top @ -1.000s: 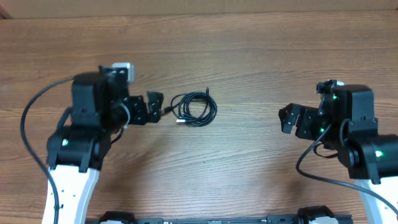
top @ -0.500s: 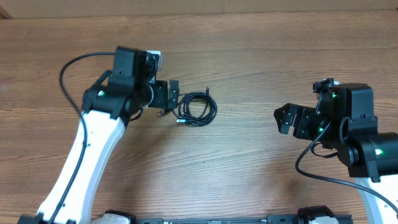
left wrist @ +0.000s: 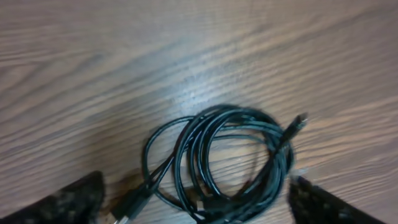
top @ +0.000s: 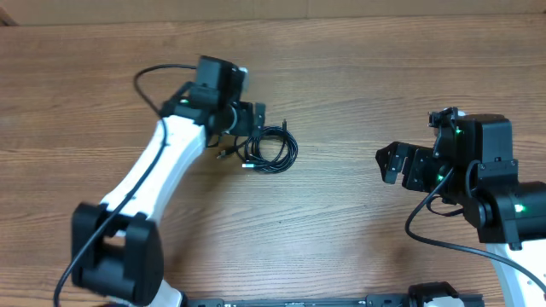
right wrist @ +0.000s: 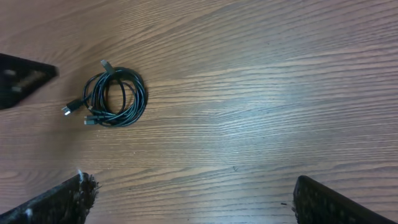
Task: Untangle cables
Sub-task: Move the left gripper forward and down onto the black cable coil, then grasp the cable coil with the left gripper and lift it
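Note:
The cables [top: 271, 147] are thin black cords with small plug ends, coiled in a loose bundle on the wooden table left of centre. My left gripper [top: 253, 124] hangs over the bundle's upper left edge, open. In the left wrist view the cables [left wrist: 199, 155] lie between and just ahead of my two fingertips, and the left gripper [left wrist: 199, 208] holds nothing. My right gripper [top: 394, 164] stands open far to the right, pointing toward the coil. In the right wrist view the cables [right wrist: 142, 99] lie far off at upper left, and the right gripper [right wrist: 196, 205] is empty.
The wooden table [top: 341, 77] stretches around the bundle. The left arm's white link [top: 149, 175] crosses the table's left part diagonally. The tip of the left gripper [right wrist: 22, 78] shows at the left edge of the right wrist view.
My left arm has reached down and to the right, bringing its gripper from the left side to over the cable bundle. The right arm has barely moved. The cables lie as before.

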You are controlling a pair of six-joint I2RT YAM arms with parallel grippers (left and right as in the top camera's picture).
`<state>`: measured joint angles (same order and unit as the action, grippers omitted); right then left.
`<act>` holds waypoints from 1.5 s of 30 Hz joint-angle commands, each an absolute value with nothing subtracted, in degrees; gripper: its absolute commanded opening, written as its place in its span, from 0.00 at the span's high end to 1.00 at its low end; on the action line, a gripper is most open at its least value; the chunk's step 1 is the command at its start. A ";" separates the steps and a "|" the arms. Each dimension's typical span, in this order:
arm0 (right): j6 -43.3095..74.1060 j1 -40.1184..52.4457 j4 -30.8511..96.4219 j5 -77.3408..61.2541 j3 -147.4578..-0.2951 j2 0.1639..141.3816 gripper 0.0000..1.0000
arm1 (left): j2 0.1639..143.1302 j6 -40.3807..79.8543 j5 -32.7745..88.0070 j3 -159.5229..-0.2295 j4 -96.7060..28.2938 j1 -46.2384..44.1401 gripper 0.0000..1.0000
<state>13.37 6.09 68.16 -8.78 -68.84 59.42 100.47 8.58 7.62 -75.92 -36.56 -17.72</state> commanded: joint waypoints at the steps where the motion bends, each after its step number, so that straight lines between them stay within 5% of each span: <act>1: 13.52 6.22 67.88 -9.10 -70.52 59.18 0.00 | 104.84 5.54 4.47 -77.03 -35.77 -19.99 0.13; 18: 13.52 6.22 68.10 -9.13 -70.52 59.18 0.00 | 116.64 5.93 4.10 -77.03 -33.78 -21.98 0.28; 25: 13.52 6.22 68.05 -9.10 -70.52 59.18 0.00 | 116.92 6.55 4.36 -77.03 -33.65 -23.57 0.46; 35: 13.52 6.22 68.07 -9.13 -70.52 59.18 0.00 | 116.92 6.85 4.23 -76.97 -33.82 -27.14 0.55; 45: 13.52 6.22 68.07 -9.13 -70.52 59.18 0.00 | 116.90 6.87 4.47 -76.99 -34.63 -28.58 0.95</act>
<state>13.47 6.09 68.20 -8.80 -68.84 59.42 115.74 6.98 4.01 -76.01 -34.26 -28.01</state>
